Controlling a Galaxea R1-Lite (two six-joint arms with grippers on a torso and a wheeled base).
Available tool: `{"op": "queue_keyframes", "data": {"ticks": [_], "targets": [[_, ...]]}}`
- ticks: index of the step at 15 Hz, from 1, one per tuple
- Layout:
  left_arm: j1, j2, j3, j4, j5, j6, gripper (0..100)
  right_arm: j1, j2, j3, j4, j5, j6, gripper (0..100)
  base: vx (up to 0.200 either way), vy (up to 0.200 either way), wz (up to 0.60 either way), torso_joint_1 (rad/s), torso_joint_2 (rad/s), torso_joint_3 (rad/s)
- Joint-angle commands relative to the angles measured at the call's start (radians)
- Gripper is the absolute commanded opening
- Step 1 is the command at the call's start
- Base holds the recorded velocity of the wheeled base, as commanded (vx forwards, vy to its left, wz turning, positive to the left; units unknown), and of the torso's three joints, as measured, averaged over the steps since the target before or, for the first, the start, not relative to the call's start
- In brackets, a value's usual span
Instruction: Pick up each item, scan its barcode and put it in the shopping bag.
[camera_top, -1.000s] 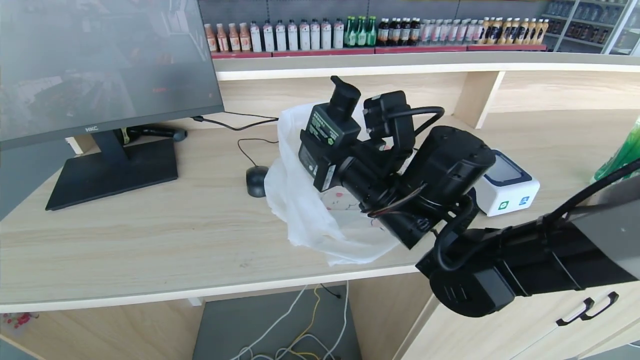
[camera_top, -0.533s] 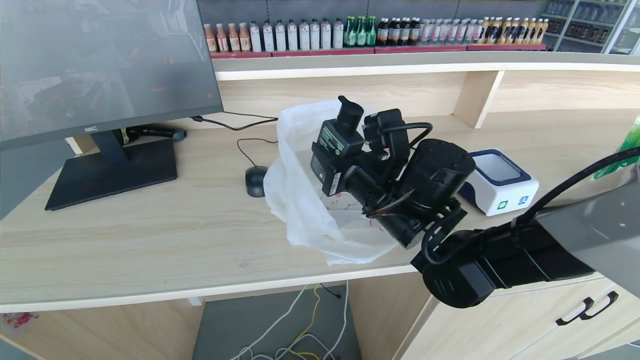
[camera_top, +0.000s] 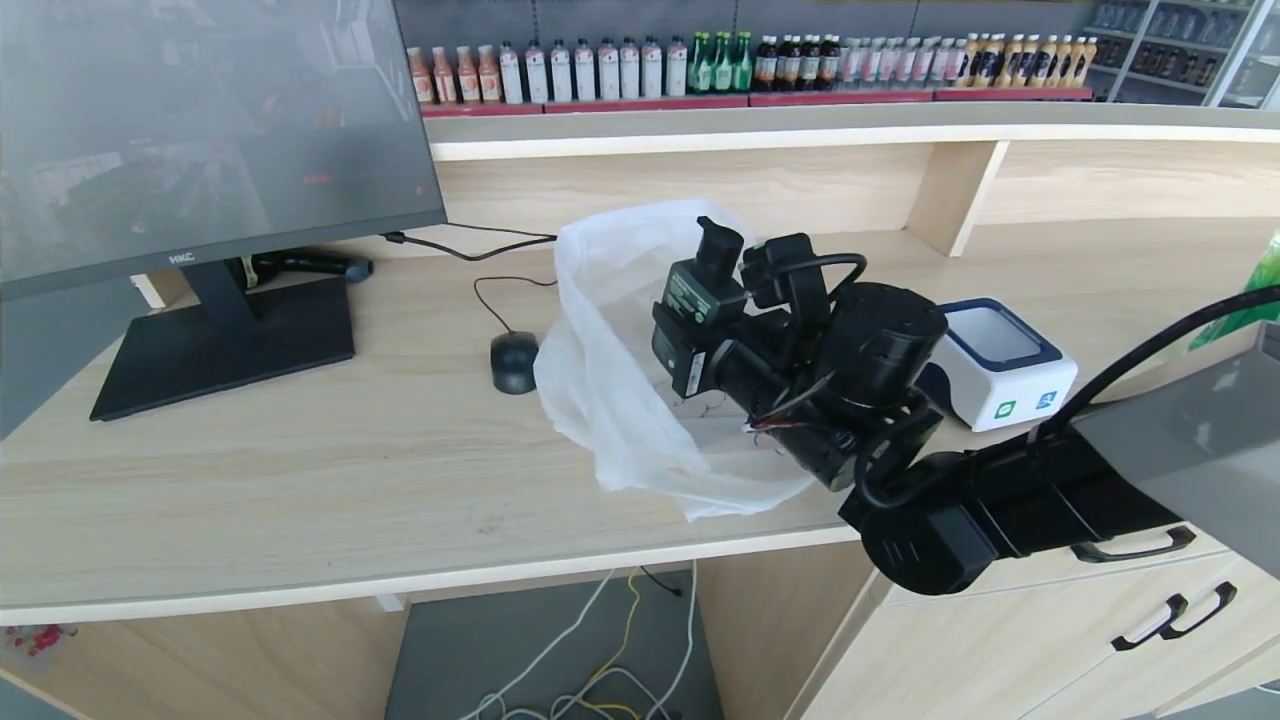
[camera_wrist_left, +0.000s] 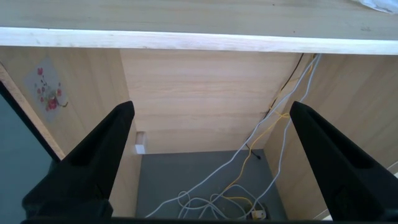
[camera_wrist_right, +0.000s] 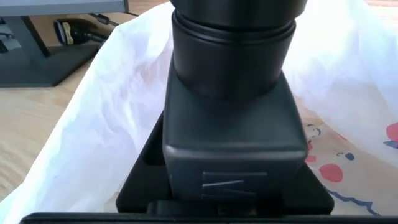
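Shopping bag (camera_top: 610, 400), thin white plastic, stood open on the wooden counter (camera_top: 300, 470). Right there in its mouth was the right gripper (camera_top: 703, 285), its arm slanting in from the robot's right across the counter's front edge. In the right wrist view a black square bottle held in the gripper hid its far end, with crumpled white plastic on either side. So that gripper was partly open, with the bottle between its fingers. Red and blue marks showed against the white low in the bag; print or an item, no telling.

Just beside the bag on the robot's right sat the white scanner box (camera_top: 1005, 365), its dark-rimmed window facing up, partly behind the arm. On the bag's other side lay a black mouse (camera_top: 513, 362), cord trailing back. Further left was a large monitor (camera_top: 200, 130) on a flat black stand, with a black handheld scanner (camera_top: 300, 265) lying behind that stand. A green package (camera_top: 1255, 290) peeked in at the counter's far right edge.

The left gripper (camera_wrist_left: 211, 109) hung in front of the counter edge, fingers (camera_wrist_left: 106, 155) spread wide with nothing between them. It faced the recess under the counter, where white and yellow cables (camera_wrist_left: 217, 205) lay. Rows of bottles (camera_top: 750, 62) lined the shelf at the back.
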Motion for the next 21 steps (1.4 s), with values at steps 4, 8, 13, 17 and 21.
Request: {"op": "queue_keyframes", "data": {"ticks": [4,8,13,17,21], "targets": [[0.0,0.0,0.0,-0.001,0.0,0.0,100,-0.008,0.0,0.006,0.038,0.001,-0.001,0,0.0,0.0,0.0,0.0,0.0,0.0],[0.0,0.0,0.0,-0.001,0.0,0.0,100,-0.008,0.014,0.004,0.047,-0.001,-0.004,0,0.0,0.0,0.0,0.0,0.0,0.0],[0.0,0.0,0.0,-0.001,0.0,0.0,100,-0.031,0.037,0.004,0.052,0.001,-0.002,0,0.0,0.0,0.0,0.0,0.0,0.0],[0.0,0.0,0.0,-0.001,0.0,0.0,100,-0.038,0.054,0.014,0.05,0.001,-0.002,0,0.0,0.0,0.0,0.0,0.0,0.0],[0.0,0.0,0.0,-0.001,0.0,0.0,100,-0.038,0.055,0.014,0.05,-0.001,-0.002,0,0.0,0.0,0.0,0.0,0.0,0.0]]}}
